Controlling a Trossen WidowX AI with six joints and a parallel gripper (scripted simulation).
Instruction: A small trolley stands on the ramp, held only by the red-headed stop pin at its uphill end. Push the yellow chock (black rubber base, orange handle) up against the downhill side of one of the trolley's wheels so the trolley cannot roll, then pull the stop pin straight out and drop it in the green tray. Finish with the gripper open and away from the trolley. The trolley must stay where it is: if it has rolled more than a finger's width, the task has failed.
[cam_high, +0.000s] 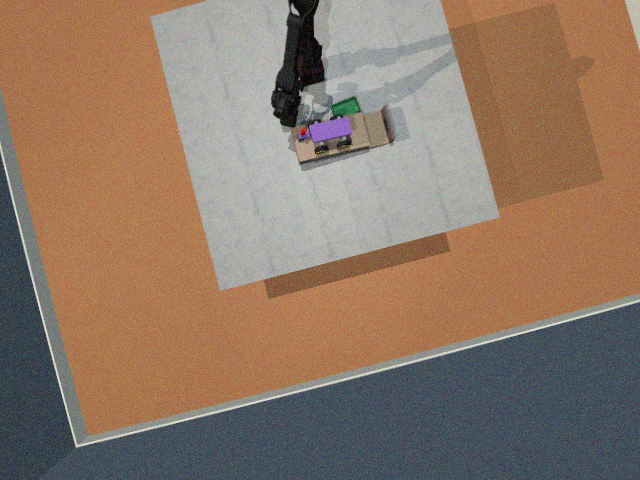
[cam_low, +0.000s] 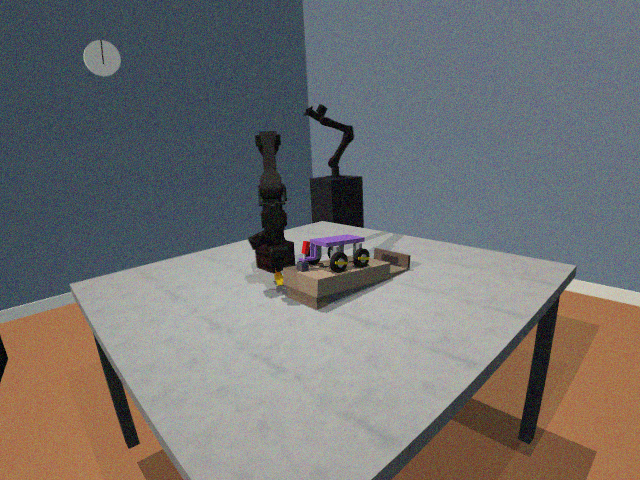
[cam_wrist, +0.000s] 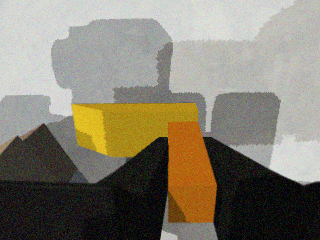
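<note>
The yellow chock (cam_wrist: 142, 131) (cam_low: 279, 278) is beside the ramp's uphill end, low over or on the table; I cannot tell which. My gripper (cam_wrist: 184, 147) is shut on its upright orange handle (cam_wrist: 187, 165). The black base is mostly hidden. The purple trolley (cam_high: 330, 128) (cam_low: 337, 240) stands on the wooden ramp (cam_high: 378, 129) (cam_low: 299, 281) with its wheels on the upper surface. The red-headed stop pin (cam_high: 303, 132) (cam_low: 305, 248) is in place at the trolley's uphill end. The green tray (cam_high: 345, 107) lies beside the ramp, on the arm's side.
The ramp has an upright end board (cam_high: 387, 124) (cam_low: 391, 258) at its downhill end. The arm (cam_high: 292, 56) (cam_low: 272, 206) reaches in past the tray's side. A second arm (cam_low: 342, 142) stands on a black pedestal (cam_low: 337, 198) behind the table.
</note>
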